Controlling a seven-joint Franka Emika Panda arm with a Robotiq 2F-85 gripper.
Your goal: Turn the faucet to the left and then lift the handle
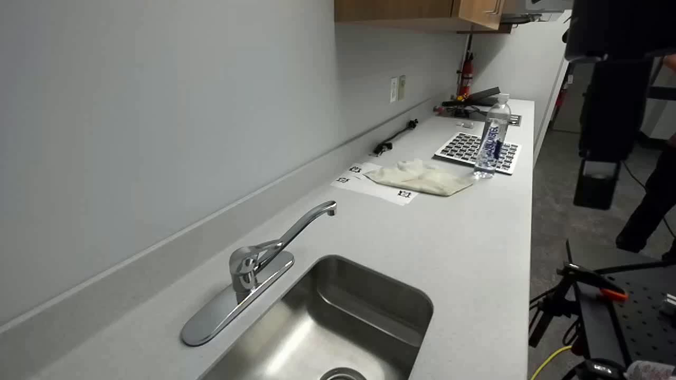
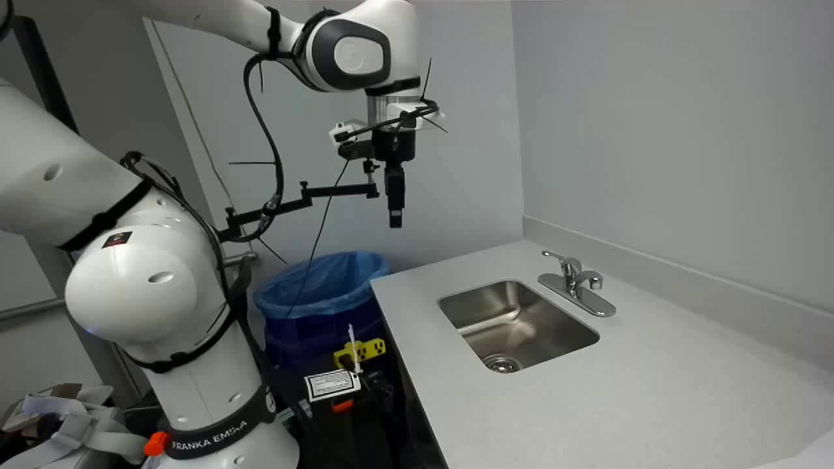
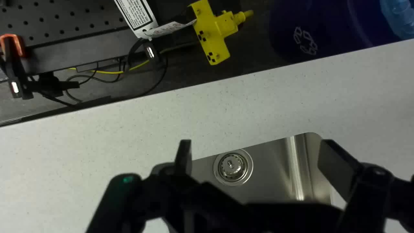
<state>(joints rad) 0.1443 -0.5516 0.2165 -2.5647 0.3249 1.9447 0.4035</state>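
- Grey wall (image 1: 158, 132) behind; pale worktop (image 1: 470, 274) along it, steel sink (image 1: 338, 322) let in. Places below are taken from the sink.
- Wall side of the sink: chrome faucet (image 1: 245, 268), upright on its long base plate (image 1: 211, 316). Mounted there, presumably, to serve the sink.
- Atop the faucet: short handle (image 1: 268, 246), pointing out toward the sink. Hard to say if fully down; lift probably still to do.
- Slim spout (image 1: 303, 224) running along the wall line rather than out over the sink. My guess: set so to give the turn somewhere to go; that turn looks undone.
- Beyond the sink: printed sheet (image 1: 372, 191), crumpled cloth (image 1: 420, 179) lapping onto one side of it. Likely parked clear of the working area.
- Farther again from the sink: water bottle (image 1: 491, 142), upright, at the edge of a pale panel (image 1: 459, 150) of dark squares; on it or just in front, can't tell.
- Off the sink's front side, away from the wall: jaws, held high and pointing down, well apart from the faucet. Whether partly above the sink, can't tell. Held back, I judge, to leave room for an approach from above.
- Same jaws in the wrist view: spread wide, sink showing in the gap between, nothing gripped, nothing touched. Next, probably: cross to the sink's wall side.
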